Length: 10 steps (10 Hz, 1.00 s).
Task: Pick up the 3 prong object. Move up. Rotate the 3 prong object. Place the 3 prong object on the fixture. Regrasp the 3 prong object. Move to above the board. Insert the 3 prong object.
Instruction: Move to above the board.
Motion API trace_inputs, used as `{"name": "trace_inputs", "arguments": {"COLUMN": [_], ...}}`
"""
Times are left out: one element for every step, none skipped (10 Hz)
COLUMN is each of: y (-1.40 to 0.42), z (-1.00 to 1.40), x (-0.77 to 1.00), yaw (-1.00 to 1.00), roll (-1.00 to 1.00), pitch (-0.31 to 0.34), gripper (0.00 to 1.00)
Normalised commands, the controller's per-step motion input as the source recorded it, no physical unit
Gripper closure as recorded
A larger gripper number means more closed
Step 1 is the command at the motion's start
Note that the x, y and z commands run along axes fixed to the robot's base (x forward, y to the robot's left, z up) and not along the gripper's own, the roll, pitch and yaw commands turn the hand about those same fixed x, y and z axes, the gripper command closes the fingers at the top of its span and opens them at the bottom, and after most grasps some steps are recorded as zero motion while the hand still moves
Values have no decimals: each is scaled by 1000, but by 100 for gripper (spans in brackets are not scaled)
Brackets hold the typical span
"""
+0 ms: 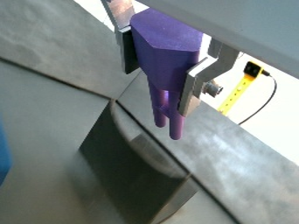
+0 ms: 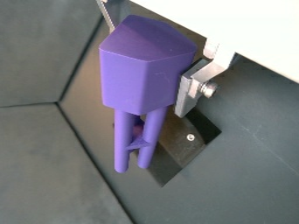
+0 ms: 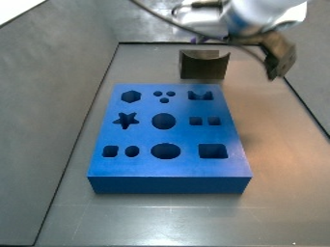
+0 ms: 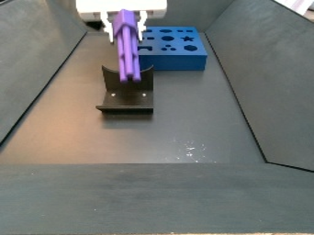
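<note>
Pincer (image 1: 163, 59) clenched on the 3 prong object (image 1: 163, 66), prongs pointing down, hanging just above the fixture (image 4: 125, 95); board (image 3: 168, 135) sits apart. Risk: prongs off-centre from the notch could catch its edge and twist in the grip

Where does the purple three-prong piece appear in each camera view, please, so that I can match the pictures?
Wrist view: purple piece centre, in the pincer, prongs down over the fixture.
Wrist view: piece fills the centre, fixture behind its prongs.
Side view: mostly hidden; pincer blurred, by the fixture.
Side view: piece hangs above the fixture.
Shared landmark: the fixture.
</note>
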Motion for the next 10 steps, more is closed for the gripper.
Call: {"name": "trace_inputs", "arguments": {"y": [-99,-95,-88,-80,-75,-67,-61,-57,-50,-31], "z": [1000,1000,1000,1000,1000,1000,1000,1000,1000,849], "x": [-38,-43,-48,-50,-54,-57,-57,-57,-58,-53], "yaw": [19,-16,-48,-86,-103,-111,-107,-88,-67,-40], "roll": [-4,-12,-19,-25,-24,-22,-21,-25,-35,-45], "pitch": [-163,-147,-122,-82,-47,-9,28,73,96,116], "gripper": [100,100,100,100,100,100,100,100,100,100]}}
